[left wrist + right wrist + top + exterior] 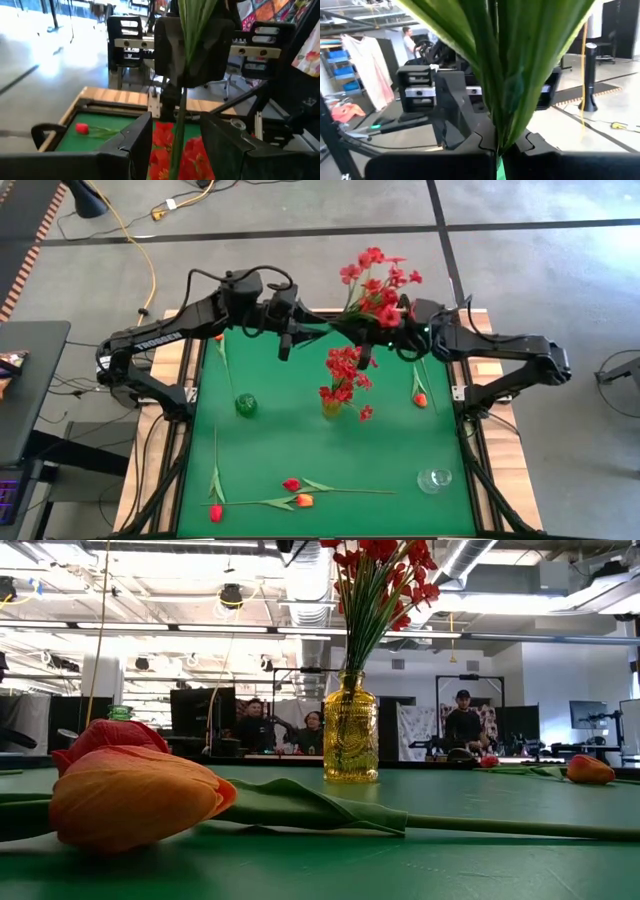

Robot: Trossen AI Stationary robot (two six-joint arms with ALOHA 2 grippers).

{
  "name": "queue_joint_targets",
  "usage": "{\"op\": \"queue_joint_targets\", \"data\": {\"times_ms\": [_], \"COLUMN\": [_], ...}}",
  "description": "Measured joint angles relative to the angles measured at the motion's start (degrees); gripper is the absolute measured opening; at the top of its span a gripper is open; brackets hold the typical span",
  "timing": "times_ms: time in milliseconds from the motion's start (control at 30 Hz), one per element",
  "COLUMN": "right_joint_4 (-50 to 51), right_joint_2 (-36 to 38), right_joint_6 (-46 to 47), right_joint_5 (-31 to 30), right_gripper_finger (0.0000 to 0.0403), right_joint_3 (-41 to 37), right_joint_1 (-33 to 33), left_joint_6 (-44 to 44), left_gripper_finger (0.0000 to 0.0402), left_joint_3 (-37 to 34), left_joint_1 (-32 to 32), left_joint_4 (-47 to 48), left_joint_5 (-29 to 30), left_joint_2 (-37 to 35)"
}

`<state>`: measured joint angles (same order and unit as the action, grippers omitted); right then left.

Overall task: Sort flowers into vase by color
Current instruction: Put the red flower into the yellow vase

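Green mat (300,450) lies mostly bare; right gripper (375,330) fingers pinch a red bunch (380,285), left gripper (290,340) fingers spread.

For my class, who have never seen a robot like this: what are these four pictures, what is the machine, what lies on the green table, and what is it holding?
The machine is two dark robot arms at a green table, each ending in a two-finger gripper. One picture looks straight down from above, one looks level across the tabletop, and two come from cameras on the arms' wrists.

On the table stand a yellow vase already holding small red blossoms, a green vase and a clear vase. Loose tulips lie about, such as an orange tulip close to the low camera.

The right gripper is shut on a bunch of red blossoms, held at the table's far edge. The left gripper is open around the bunch's green stems, which run between its fingers.
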<state>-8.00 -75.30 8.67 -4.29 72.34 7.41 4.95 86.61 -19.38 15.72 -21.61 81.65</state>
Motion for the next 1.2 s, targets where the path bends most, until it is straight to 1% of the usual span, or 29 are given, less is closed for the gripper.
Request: {"op": "queue_joint_targets", "data": {"times_ms": [133,467,567,800,1200], "right_joint_4": [-1.1,-1.3,-2.4,-4.6,-2.2], "right_joint_2": [-0.9,-3.1,-3.7,-4.9,-4.6], "right_joint_6": [0.6,1.9,2.0,2.5,2.4], "right_joint_5": [0.1,1.6,1.6,3.1,3.1], "right_gripper_finger": [0.0034,0.0034,0.0034,0.0034,0.0034], "right_joint_3": [0.0,0.0,0.0,0.0,0.0], "right_joint_1": [-0.4,-0.3,-0.3,-0.3,-0.3], "left_joint_6": [0.7,2.1,2.3,3.3,3.7], "left_gripper_finger": [0.0152,0.0149,0.0144,0.0142,0.0142], "left_joint_3": [0.0,0.0,0.0,0.0,0.0], "left_joint_1": [0.0,0.5,0.4,0.5,0.6], "left_joint_4": [2.3,3.5,5.3,5.6,5.4], "left_joint_5": [-0.1,-0.4,-0.2,-0.1,-1.1], "left_joint_2": [0.0,0.0,0.0,1.1,1.6]}}
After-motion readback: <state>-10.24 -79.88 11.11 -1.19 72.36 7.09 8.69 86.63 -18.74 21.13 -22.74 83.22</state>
